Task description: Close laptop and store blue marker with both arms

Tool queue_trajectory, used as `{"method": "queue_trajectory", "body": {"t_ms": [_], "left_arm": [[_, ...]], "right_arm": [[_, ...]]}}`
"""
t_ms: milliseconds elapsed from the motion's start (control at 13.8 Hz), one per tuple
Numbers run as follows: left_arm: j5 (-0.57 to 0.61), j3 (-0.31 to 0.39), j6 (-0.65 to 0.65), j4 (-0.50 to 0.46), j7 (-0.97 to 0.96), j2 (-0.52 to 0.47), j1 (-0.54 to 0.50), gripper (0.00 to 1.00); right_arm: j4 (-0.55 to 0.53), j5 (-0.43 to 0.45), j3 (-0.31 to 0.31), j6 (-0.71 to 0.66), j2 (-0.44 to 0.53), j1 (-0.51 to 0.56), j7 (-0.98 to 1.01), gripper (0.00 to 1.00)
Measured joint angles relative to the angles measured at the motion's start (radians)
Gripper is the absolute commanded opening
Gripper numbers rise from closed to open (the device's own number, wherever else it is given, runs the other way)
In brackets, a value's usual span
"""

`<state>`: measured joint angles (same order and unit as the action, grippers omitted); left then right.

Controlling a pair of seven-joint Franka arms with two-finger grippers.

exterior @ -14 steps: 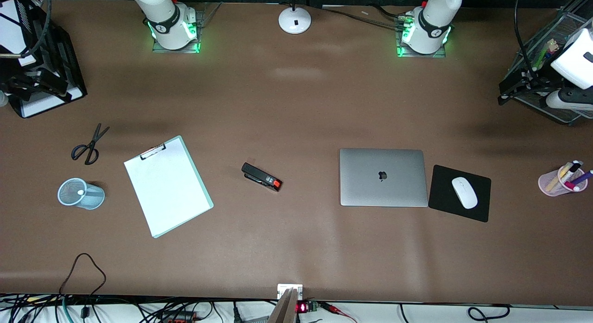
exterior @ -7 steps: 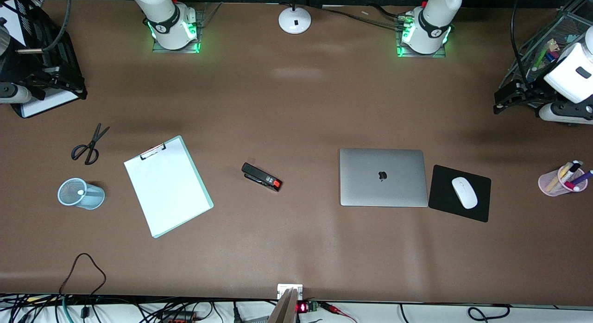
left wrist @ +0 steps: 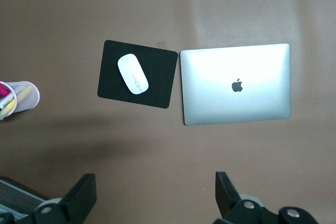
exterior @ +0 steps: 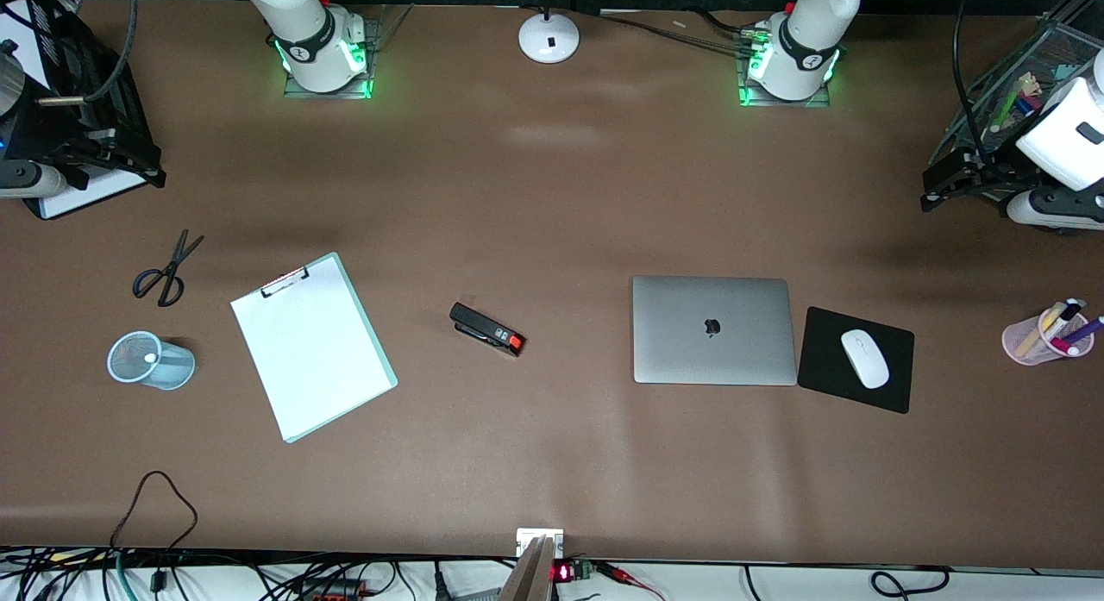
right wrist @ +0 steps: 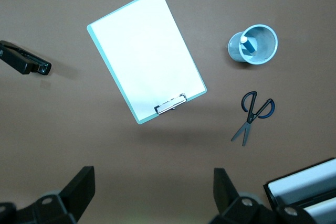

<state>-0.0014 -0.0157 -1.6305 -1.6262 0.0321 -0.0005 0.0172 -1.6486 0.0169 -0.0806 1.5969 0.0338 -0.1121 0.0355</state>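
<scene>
The silver-grey laptop (exterior: pixel 711 329) lies shut on the brown table, apple logo up; it also shows in the left wrist view (left wrist: pixel 235 84). The blue marker (right wrist: pixel 248 45) stands in a light-blue mesh cup (exterior: pixel 152 360) toward the right arm's end; its pale end shows (exterior: pixel 150 357). My left gripper (left wrist: pixel 155 190) is open and empty, high over the table's edge by the wire tray, as the front view (exterior: pixel 938 180) shows. My right gripper (right wrist: pixel 152 187) is open and empty, high over the black paper tray at the right arm's end.
A clipboard (exterior: pixel 312 345) and a black stapler (exterior: pixel 487 328) lie between cup and laptop, scissors near the cup. A white mouse (exterior: pixel 864 358) sits on a black pad (exterior: pixel 893 394) beside the laptop. A pink cup (exterior: pixel 1039 338) of markers, a wire tray (exterior: pixel 1018 75), a black paper tray (exterior: pixel 103 109) and a lamp base (exterior: pixel 548 37) stand at the edges.
Both hands have shifted a little at their ends of the table. Nothing on the table has moved.
</scene>
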Motion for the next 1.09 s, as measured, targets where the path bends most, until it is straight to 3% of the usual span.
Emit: {"method": "queue_trajectory", "body": {"t_ms": [1088], "left_arm": [[0.0, 0.003, 0.013, 0.001, 0.0, 0.0, -0.009, 1.0]], "right_arm": [[0.001, -0.001, 0.0, -0.028, -0.004, -0.006, 0.011, 1.0]]}}
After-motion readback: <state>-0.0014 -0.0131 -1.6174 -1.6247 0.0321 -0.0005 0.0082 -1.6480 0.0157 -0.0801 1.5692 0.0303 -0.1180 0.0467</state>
